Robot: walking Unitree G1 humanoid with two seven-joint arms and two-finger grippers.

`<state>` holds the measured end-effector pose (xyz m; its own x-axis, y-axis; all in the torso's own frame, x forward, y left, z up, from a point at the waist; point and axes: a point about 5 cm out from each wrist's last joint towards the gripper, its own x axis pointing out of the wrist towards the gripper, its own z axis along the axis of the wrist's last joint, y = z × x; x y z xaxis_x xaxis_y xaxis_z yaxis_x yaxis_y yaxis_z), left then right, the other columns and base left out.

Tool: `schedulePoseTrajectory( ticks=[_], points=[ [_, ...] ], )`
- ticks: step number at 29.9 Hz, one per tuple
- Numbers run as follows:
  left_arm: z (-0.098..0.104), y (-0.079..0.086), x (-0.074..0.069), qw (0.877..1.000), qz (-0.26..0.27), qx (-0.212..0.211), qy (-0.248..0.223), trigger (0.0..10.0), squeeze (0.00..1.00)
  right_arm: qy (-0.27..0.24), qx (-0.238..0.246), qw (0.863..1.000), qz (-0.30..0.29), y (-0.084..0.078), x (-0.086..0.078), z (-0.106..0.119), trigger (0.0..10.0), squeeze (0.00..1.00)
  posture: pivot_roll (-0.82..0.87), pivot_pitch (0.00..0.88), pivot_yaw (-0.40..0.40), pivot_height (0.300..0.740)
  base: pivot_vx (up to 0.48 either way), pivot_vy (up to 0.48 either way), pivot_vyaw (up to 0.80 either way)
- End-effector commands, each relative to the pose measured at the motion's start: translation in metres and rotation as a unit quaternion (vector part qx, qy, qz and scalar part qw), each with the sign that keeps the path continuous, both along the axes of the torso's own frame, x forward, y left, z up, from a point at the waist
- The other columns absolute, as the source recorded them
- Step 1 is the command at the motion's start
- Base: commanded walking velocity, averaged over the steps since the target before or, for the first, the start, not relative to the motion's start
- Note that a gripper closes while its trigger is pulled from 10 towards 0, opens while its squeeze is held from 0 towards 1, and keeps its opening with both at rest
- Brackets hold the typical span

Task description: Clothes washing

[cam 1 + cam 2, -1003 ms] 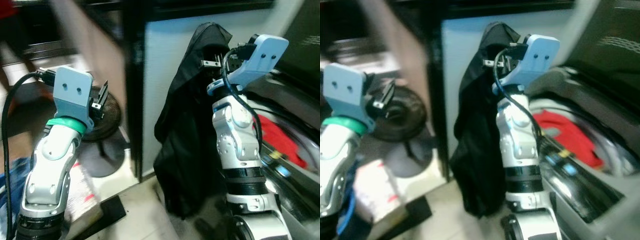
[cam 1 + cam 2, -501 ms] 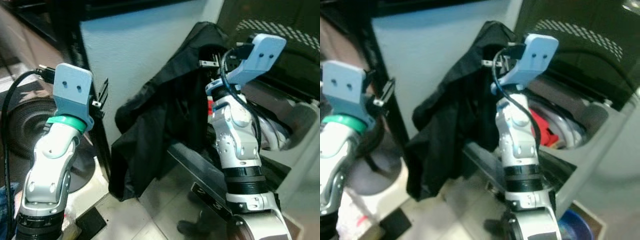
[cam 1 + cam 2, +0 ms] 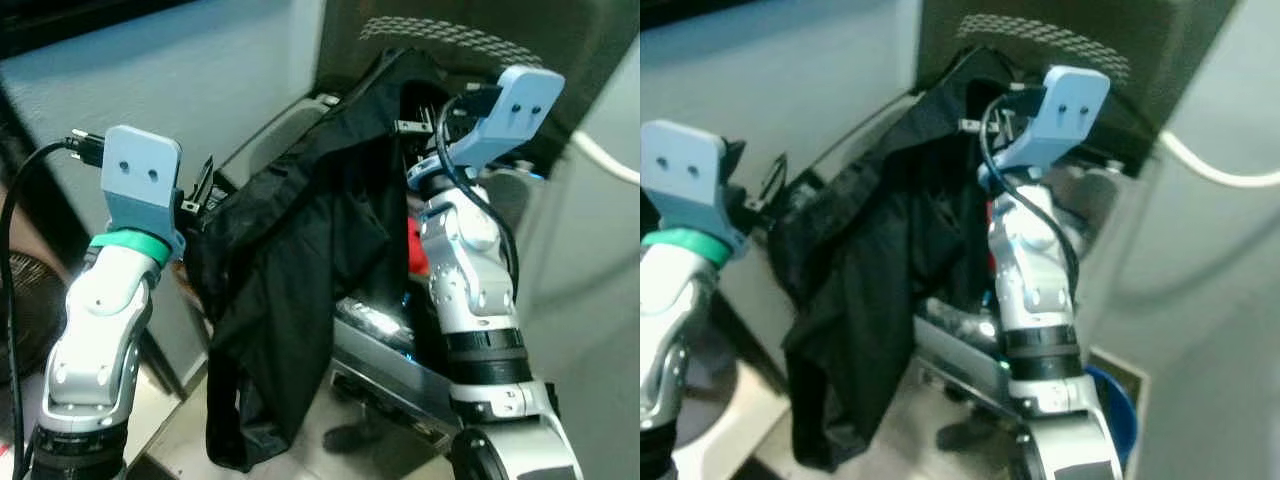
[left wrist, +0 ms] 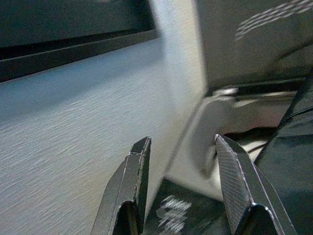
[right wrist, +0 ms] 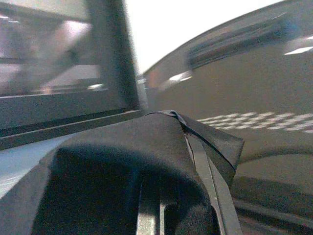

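A black garment [image 3: 300,280] hangs from my raised right gripper [image 3: 412,126], which is shut on its top edge; in the right wrist view the cloth [image 5: 122,166] drapes over the fingers [image 5: 203,171]. The garment dangles in front of the open top-loading washing machine [image 3: 385,335], whose dark lid [image 3: 450,40] stands up behind. A red piece of clothing [image 3: 415,250] lies in the drum, mostly hidden by my right arm. My left gripper [image 3: 205,182] is open and empty, held up left of the garment, close to its edge; its fingers [image 4: 134,166] point toward the machine's corner.
A pale wall [image 3: 180,80] runs along the left of the machine. A blue basin [image 3: 1118,405] sits on the floor by the machine's right side, and a white hose [image 3: 1215,172] crosses the grey panel on the right.
The view has swung to the right, so the washing machine and its lid now stand straight ahead. The garment still hangs from my right gripper and trails out to the left.
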<state>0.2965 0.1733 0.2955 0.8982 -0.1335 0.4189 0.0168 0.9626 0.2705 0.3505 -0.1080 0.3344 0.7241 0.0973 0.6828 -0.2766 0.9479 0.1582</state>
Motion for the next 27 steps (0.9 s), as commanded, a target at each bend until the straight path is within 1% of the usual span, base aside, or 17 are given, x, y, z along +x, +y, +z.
schedulePoseTrajectory(
  ticks=[1, 3, 14, 16, 18, 25, 27],
  points=[
    [-0.0041, 0.0027, 0.0001, 1.000, 0.003, -0.002, 0.009, 10.0, 0.00, -0.012, -0.001, 1.000, -0.002, 0.0024, -0.0017, 0.0044, 10.0, 0.00, 0.19, 0.056, 0.015, 0.740, 0.000, 0.480, 0.00],
    [-0.0041, 0.0027, 0.0002, 1.000, 0.003, -0.001, 0.009, 10.0, 0.00, -0.009, -0.004, 1.000, -0.002, 0.0028, -0.0012, 0.0037, 10.0, 0.00, 0.19, 0.056, 0.017, 0.740, 0.000, 0.463, 0.00],
    [-0.0054, 0.0020, 0.0003, 1.000, 0.002, 0.007, 0.010, 10.0, 0.00, 0.000, -0.002, 1.000, -0.007, 0.0013, 0.0007, 0.0017, 10.0, 0.00, 0.19, 0.061, 0.020, 0.740, 0.000, 0.000, -0.80],
    [-0.0060, 0.0023, 0.0003, 1.000, 0.003, 0.003, 0.013, 10.0, 0.00, 0.002, -0.002, 1.000, -0.012, 0.0005, 0.0010, 0.0006, 10.0, 0.00, 0.19, 0.063, 0.019, 0.740, 0.000, 0.000, -0.44],
    [-0.0065, 0.0027, 0.0004, 1.000, 0.004, -0.001, 0.015, 10.0, 0.00, 0.004, -0.005, 1.000, -0.012, 0.0009, 0.0013, 0.0001, 10.0, 0.00, 0.19, 0.064, 0.019, 0.740, 0.000, 0.360, -0.43],
    [-0.0063, 0.0035, 0.0003, 1.000, 0.006, -0.002, 0.015, 10.0, 0.00, 0.009, -0.004, 1.000, -0.011, 0.0013, 0.0024, -0.0007, 10.0, 0.00, 0.19, 0.066, 0.018, 0.740, 0.000, 0.480, -0.80],
    [-0.0063, 0.0035, 0.0003, 1.000, 0.007, -0.002, 0.015, 10.0, 0.00, 0.007, -0.006, 1.000, -0.014, 0.0011, 0.0022, -0.0003, 10.0, 0.00, 0.19, 0.068, 0.016, 0.740, 0.000, 0.480, 0.00]
  ],
)
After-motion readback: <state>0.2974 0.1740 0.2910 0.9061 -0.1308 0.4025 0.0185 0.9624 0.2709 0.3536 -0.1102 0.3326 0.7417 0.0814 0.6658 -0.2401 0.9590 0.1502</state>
